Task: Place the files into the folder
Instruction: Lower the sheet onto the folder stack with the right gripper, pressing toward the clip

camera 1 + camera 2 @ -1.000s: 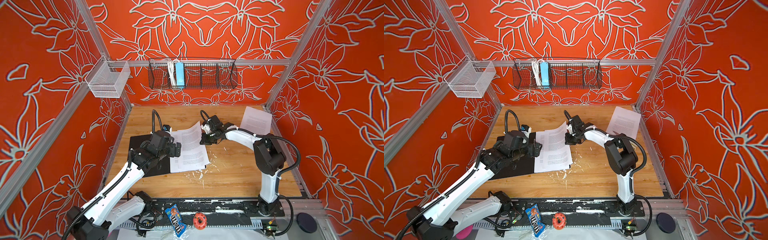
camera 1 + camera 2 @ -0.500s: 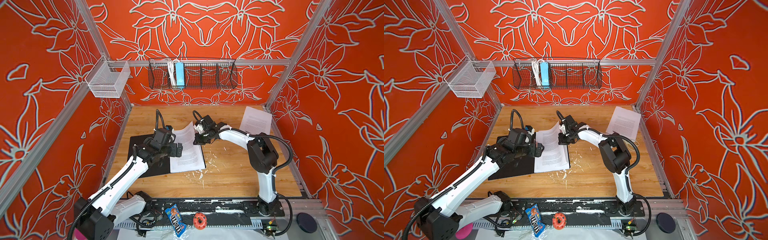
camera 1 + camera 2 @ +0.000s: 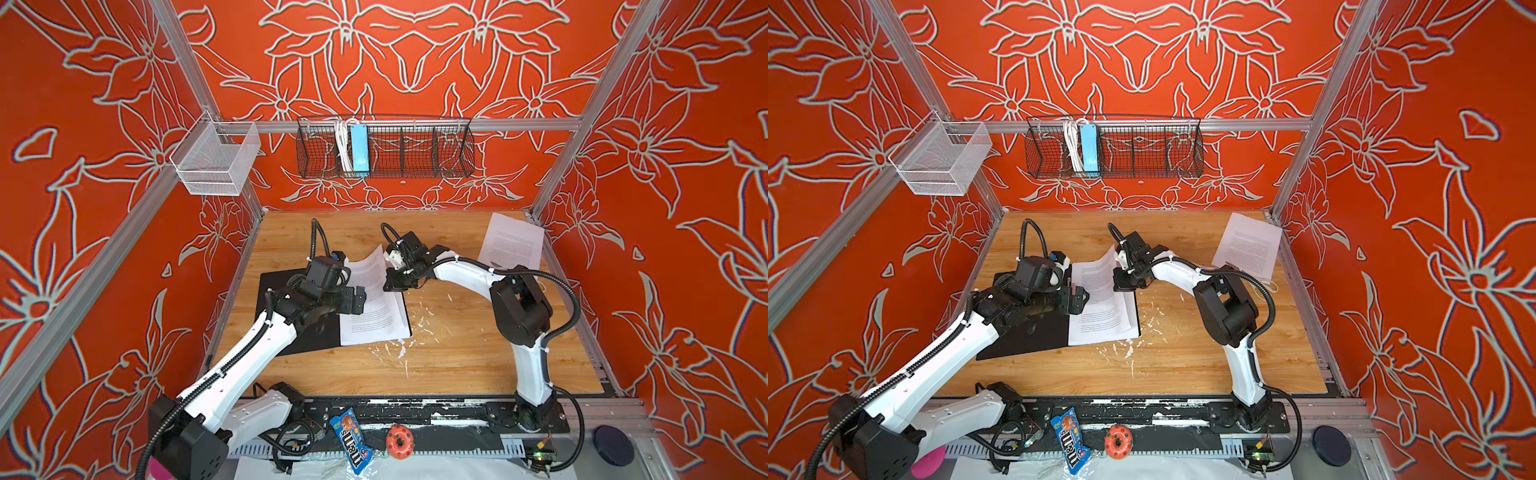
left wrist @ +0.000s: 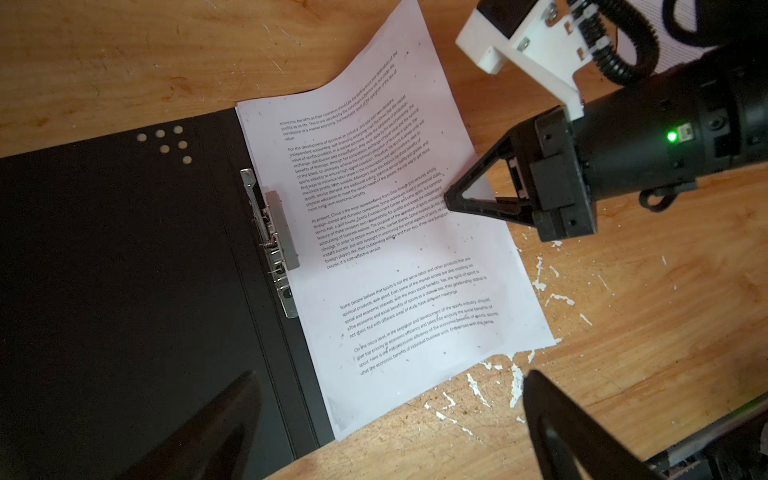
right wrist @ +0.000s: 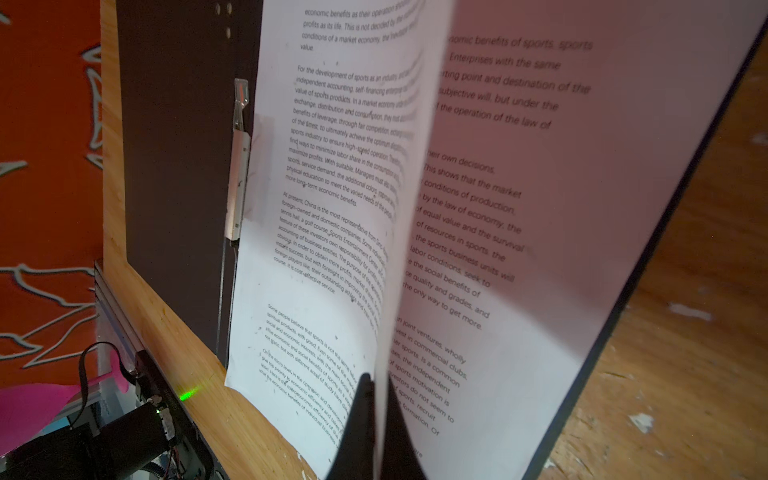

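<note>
On the wooden table (image 3: 457, 365), I find the folder (image 4: 124, 249) lying open, black inside up, on the left arm's side of centre. Printed sheets (image 3: 374, 322) rest on the leaf nearer the right arm, up against the spine. One spare sheet (image 3: 513, 243) lies well apart in the far right corner.

The top sheet (image 4: 374, 174) is not flat. Its outer long edge is raised, the page bows upward, and its far corner runs past the folder's far edge onto the wood, so it sits askew. The right gripper (image 5: 376, 390) is closed on that raised edge about midway along, pinching paper only. The left gripper (image 4: 392, 374) hangs above the near end of the sheets with its fingers spread wide, holding nothing. A metal clip (image 4: 274, 232) lies along the spine.

Judgement: the page's long axis runs nearly along the spine, and the spine lies from the right fingers toward the left arm. The coming move should lower the pinched edge and square the page to the spine. The right arm holds it, and the left is placed to press it flat.
</note>
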